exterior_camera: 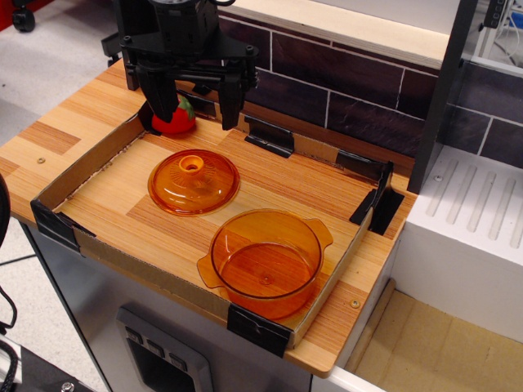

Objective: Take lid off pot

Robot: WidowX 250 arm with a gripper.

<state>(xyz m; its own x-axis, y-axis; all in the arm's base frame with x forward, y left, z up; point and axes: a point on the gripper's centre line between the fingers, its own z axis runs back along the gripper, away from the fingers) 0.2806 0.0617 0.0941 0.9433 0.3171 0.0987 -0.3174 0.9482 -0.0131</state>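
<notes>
The orange lid (194, 182) lies flat on the wooden tray floor, knob up, to the left of and behind the pot. The orange pot (266, 260) stands open and uncovered near the tray's front right corner, a short gap from the lid. My gripper (194, 114) hangs above the back of the tray, behind and above the lid. Its two black fingers (230, 102) are spread wide with nothing between them.
A red toy strawberry (174, 119) sits at the tray's back left, just behind the gripper fingers. A low cardboard wall (85, 242) with black corner brackets rims the tray. A dark tiled wall (343, 86) stands behind; a white sink unit (474, 220) lies right.
</notes>
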